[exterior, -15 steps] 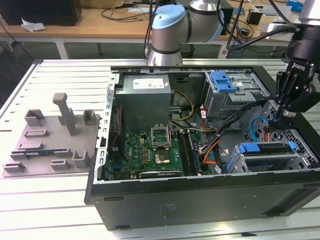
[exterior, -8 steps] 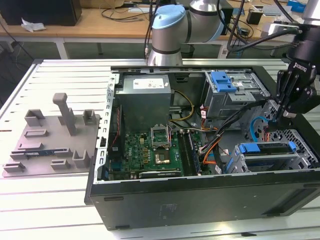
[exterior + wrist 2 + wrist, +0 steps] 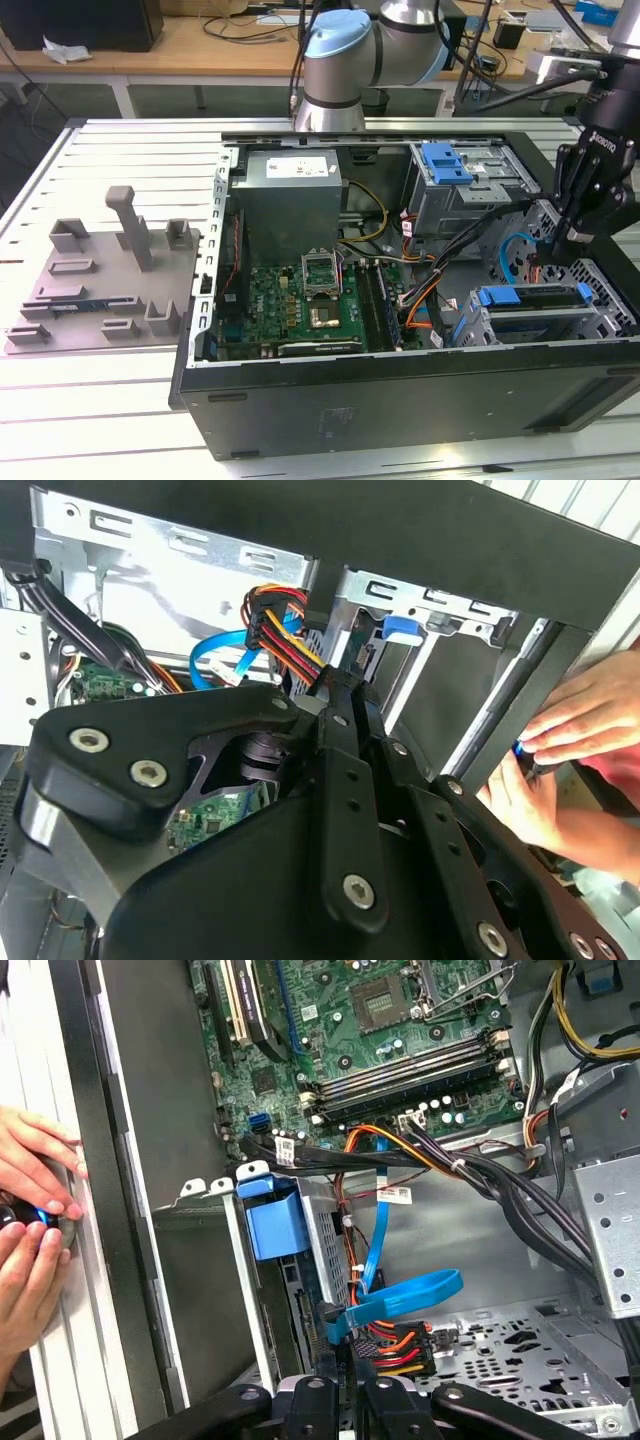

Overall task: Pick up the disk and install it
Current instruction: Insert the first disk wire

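Robotics lab, slotted aluminium table [image 3: 100, 410], open computer case [image 3: 400, 400]

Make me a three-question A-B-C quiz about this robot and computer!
1. Where is the grey fixture plate? A on the floor; B on the table, at the exterior view's left of the computer case; C on a chair.
2. What colour is the flat looped cable? A blue; B green; C pink.
3. How is the case? A shut; B upside down; C open, motherboard showing.
Answers: B, it lies on the slatted tabletop beside the case; A, blue in the first wrist view; C, its insides show.
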Controlling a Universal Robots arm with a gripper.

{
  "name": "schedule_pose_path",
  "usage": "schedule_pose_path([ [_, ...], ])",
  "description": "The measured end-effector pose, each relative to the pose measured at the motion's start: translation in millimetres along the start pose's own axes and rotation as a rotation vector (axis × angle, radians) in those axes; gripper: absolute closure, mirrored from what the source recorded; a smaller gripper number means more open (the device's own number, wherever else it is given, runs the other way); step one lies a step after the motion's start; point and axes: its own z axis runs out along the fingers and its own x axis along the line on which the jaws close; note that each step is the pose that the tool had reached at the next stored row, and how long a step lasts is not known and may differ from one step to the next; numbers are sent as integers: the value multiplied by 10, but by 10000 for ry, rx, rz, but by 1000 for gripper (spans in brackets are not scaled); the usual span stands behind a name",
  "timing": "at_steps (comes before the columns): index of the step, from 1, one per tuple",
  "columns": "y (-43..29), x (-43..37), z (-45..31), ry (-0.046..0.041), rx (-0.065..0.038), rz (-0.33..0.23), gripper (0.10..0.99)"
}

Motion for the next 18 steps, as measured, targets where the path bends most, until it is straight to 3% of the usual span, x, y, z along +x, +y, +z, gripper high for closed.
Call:
schedule_pose_path([
  [2,2,29,8,-194,51,-3,918],
  [8,19,92,20,-486,95,-12,918],
  [11,51,144,26,-587,92,-25,918],
  [14,107,218,43,-754,74,-84,918],
  [18,165,263,56,-857,81,-225,918],
])
